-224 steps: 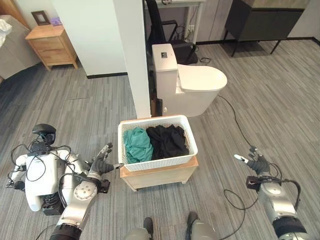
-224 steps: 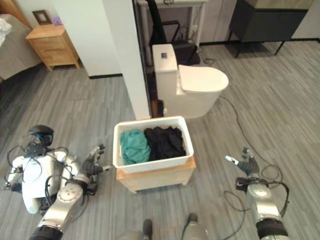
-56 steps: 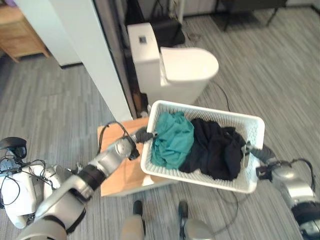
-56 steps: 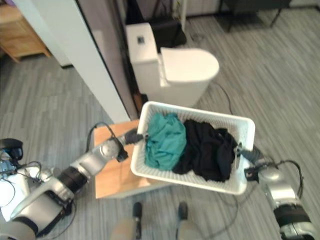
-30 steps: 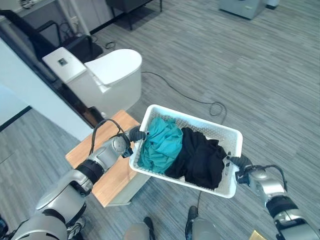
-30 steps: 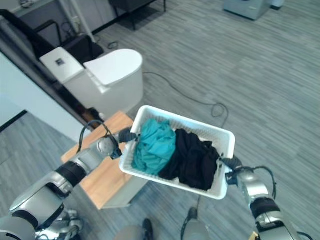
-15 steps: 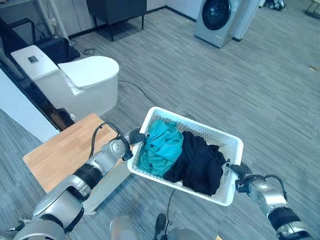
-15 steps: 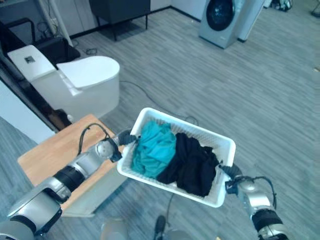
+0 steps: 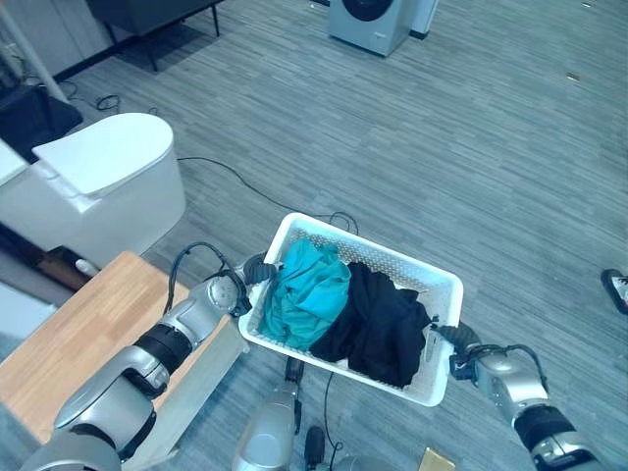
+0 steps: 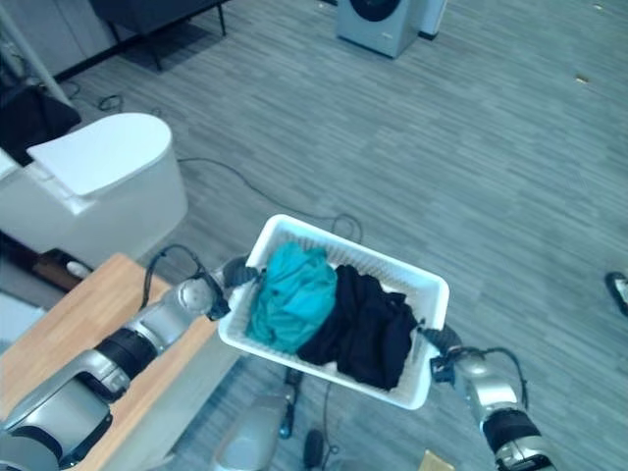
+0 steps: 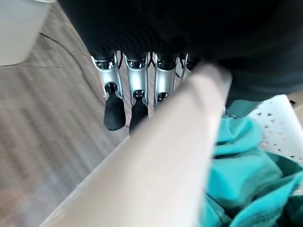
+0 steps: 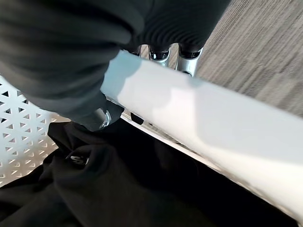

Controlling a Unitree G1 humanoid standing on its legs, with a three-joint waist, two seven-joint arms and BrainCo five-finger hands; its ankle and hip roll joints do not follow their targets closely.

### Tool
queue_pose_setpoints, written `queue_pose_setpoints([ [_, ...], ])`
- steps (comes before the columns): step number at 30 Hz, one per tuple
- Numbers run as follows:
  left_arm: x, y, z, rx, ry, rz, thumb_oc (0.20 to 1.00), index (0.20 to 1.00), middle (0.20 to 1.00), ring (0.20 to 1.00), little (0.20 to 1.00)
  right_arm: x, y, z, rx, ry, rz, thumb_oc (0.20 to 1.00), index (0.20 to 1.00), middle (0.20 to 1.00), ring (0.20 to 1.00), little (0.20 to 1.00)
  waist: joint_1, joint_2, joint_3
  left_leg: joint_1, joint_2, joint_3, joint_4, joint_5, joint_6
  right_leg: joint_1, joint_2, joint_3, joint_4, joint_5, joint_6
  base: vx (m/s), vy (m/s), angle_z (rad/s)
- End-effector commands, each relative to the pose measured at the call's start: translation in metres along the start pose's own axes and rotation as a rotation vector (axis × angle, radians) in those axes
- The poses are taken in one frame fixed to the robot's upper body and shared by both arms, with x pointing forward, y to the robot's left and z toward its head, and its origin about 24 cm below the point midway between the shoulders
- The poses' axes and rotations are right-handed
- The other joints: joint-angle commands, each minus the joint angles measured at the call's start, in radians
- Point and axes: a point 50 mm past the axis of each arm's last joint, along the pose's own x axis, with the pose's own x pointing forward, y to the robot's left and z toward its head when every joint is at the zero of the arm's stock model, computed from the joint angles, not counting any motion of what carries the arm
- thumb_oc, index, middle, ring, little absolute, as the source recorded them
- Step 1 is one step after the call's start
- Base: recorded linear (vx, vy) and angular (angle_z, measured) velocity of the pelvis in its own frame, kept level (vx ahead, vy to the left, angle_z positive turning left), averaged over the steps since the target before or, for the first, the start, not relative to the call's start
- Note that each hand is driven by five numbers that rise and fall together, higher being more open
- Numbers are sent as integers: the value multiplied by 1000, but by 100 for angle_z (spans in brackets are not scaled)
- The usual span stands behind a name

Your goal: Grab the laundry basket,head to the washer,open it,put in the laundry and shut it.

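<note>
A white laundry basket (image 9: pixel 392 257) hangs above the floor, carried between both hands. A teal garment (image 9: pixel 306 299) lies in its left half and a black garment (image 9: pixel 378 329) in its right half. My left hand (image 9: pixel 257 272) is shut on the basket's left rim; in the left wrist view its fingers (image 11: pixel 137 90) curl under the rim (image 11: pixel 156 179) beside the teal cloth (image 11: pixel 241 175). My right hand (image 9: pixel 453 339) is shut on the right rim (image 12: pixel 213 132), with its thumb (image 12: pixel 94 118) inside, over the black cloth (image 12: pixel 118 189). The washer (image 9: pixel 368 22) stands far ahead at the top.
A white toilet (image 9: pixel 98 182) stands to the left. The wooden stand (image 9: pixel 78 343) is at the lower left, under my left arm. A dark cabinet (image 9: pixel 147 15) is at the back left. A person's shoe (image 9: pixel 616 287) shows at the right edge. Grey plank floor stretches ahead toward the washer.
Both hands took the basket off the wooden stand and lifted it. The view has since swung right: toilet and stand slid left, and the washer came in at the top.
</note>
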Motion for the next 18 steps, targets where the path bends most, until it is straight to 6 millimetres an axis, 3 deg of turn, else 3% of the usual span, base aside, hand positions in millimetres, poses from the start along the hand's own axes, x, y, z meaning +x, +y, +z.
queue_pose_setpoints([
  [1,1,33,48,-9,-229,107,200,200,200,200,200,-3,29,73,57,-342,191,200,200,200,200,200,-2,-73,-115,-21,-63,63,11,-13,123,14,-21,-99,248,292,336,390,52,-72],
  [2,-1,28,48,-24,-236,99,200,200,200,200,200,-3,30,76,39,-348,189,200,200,200,200,200,-27,-50,-103,37,-47,54,12,-46,134,-43,-46,-154,414,346,364,388,55,-35],
  [4,0,27,47,-29,-232,100,200,200,200,200,200,-3,27,77,34,-353,177,200,200,200,200,200,-40,-32,-98,56,-33,48,13,-55,135,-78,-45,-175,469,357,364,402,108,23],
  [5,1,30,50,-31,-234,115,200,200,200,200,200,-5,23,81,36,-372,156,200,200,200,200,200,-78,-2,-76,119,-37,22,5,-78,150,-167,-85,-197,519,298,352,389,152,25],
  [6,1,30,50,-31,-235,115,200,200,200,200,200,-5,22,81,36,-373,156,200,200,200,200,200,-79,1,-78,117,-34,21,3,-75,149,-170,-83,-199,517,301,351,562,151,29],
  [7,3,28,54,-34,-243,108,200,200,200,200,200,-7,16,82,54,-384,132,200,200,200,200,200,-121,28,-68,185,-39,-34,-11,-94,141,-263,-89,-190,479,226,289,318,27,47],
  [8,3,28,55,-35,-243,108,200,200,200,200,200,-7,15,82,54,-384,132,200,200,200,200,200,-125,31,-69,184,-37,-39,-13,-90,139,-262,-88,-195,473,230,288,530,13,65],
  [9,5,23,58,-36,-250,89,200,200,200,200,200,-9,8,76,70,-376,108,200,200,200,200,200,-151,36,-65,215,-44,-71,-12,-102,128,-295,-83,-173,432,197,261,456,-119,75],
  [10,7,19,65,-31,-264,76,200,200,200,200,200,-14,-4,70,87,-371,73,200,200,200,200,200,-185,39,-69,244,-45,-106,-8,-131,101,-335,-111,-136,265,164,234,485,-117,67],
  [11,8,19,65,-32,-265,74,200,200,200,200,200,-15,-5,69,87,-369,71,200,200,200,200,200,-194,43,-68,249,-43,-118,-6,-137,100,-321,-111,-147,254,161,233,596,-223,115],
  [12,11,15,74,-28,-278,74,200,200,200,200,200,-18,-13,68,98,-368,51,200,200,200,200,200,-226,46,-69,301,-41,-160,-14,-180,79,-378,-180,-129,68,204,239,352,-122,142],
  [13,12,15,75,-29,-279,73,200,200,200,200,200,-18,-14,68,98,-366,50,200,200,200,200,200,-232,53,-68,306,-37,-168,-15,-182,79,-365,-178,-138,53,208,239,508,-211,148],
  [14,15,17,78,-26,-273,98,200,200,200,200,200,-17,-15,68,101,-364,45,200,200,200,200,200,-242,44,-67,336,-39,-186,-14,-207,70,-410,-215,-126,-24,245,254,390,-159,107],
  [15,19,16,81,-22,-270,106,200,200,200,200,200,-17,-16,70,101,-367,42,200,200,200,200,200,-251,57,-61,370,-22,-201,-13,-235,64,-428,-244,-155,-100,282,269,379,-161,66],
  [16,19,16,81,-23,-271,106,200,200,200,200,200,-17,-16,70,100,-367,42,200,200,200,200,200,-253,60,-57,374,-20,-204,-12,-236,63,-421,-243,-159,-105,284,268,522,-214,49],
  [17,21,15,79,-25,-256,108,200,200,200,200,200,-15,-16,72,92,-362,43,200,200,200,200,200,-262,62,-60,430,-9,-210,-12,-276,57,-452,-275,-208,-193,312,292,512,-231,38],
  [18,23,14,77,-41,-244,112,200,200,200,200,200,-13,-16,74,83,-359,38,200,200,200,200,200,-268,66,-64,466,4,-210,-17,-285,50,-454,-272,-224,-218,322,297,698,-303,76],
])
